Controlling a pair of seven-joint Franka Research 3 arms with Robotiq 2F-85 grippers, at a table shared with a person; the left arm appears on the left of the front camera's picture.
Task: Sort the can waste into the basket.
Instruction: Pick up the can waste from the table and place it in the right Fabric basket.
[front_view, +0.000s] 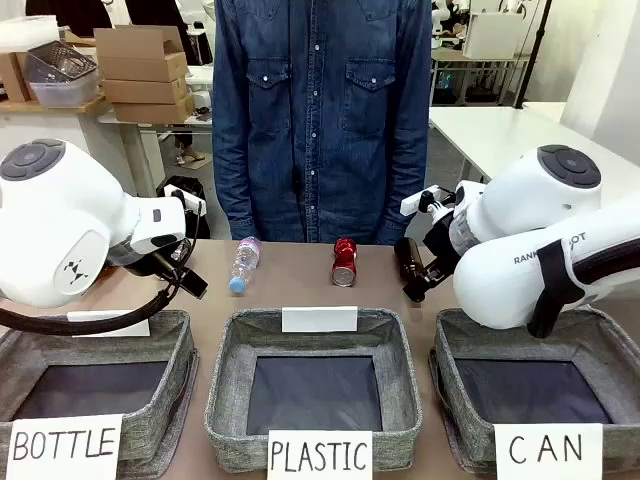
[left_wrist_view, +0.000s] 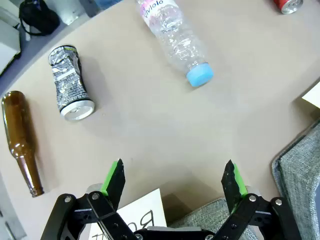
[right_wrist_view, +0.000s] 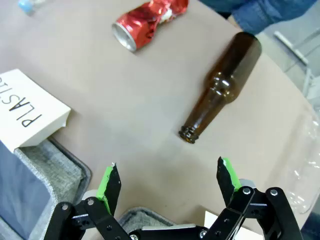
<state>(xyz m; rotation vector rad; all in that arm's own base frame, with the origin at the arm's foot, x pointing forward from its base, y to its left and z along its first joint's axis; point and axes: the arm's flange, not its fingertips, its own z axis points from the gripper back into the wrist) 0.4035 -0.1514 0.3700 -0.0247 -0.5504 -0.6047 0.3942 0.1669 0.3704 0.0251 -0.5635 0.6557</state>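
A dented red can (front_view: 344, 262) lies on the table's far middle, in front of the person. My right wrist view has this red can (right_wrist_view: 150, 22) well ahead of my open right gripper (right_wrist_view: 169, 182), left of a brown bottle (right_wrist_view: 222, 82). A crushed silver can with black print (left_wrist_view: 70, 82) lies ahead and left of my open left gripper (left_wrist_view: 174, 180), with nothing between the fingers. The grey CAN basket (front_view: 460, 395) stands at the front right, under my right arm. In the front view the right gripper (front_view: 420, 280) hovers over the table just behind that basket.
Grey baskets signed PLASTIC (front_view: 225, 400) and BOTTLE (front_view: 170, 400) stand at front middle and left. A clear plastic bottle with a blue cap (front_view: 243, 265) lies left of the red can. Another brown bottle (left_wrist_view: 20, 140) lies by the silver can. A person in a denim shirt (front_view: 320, 110) stands at the far edge.
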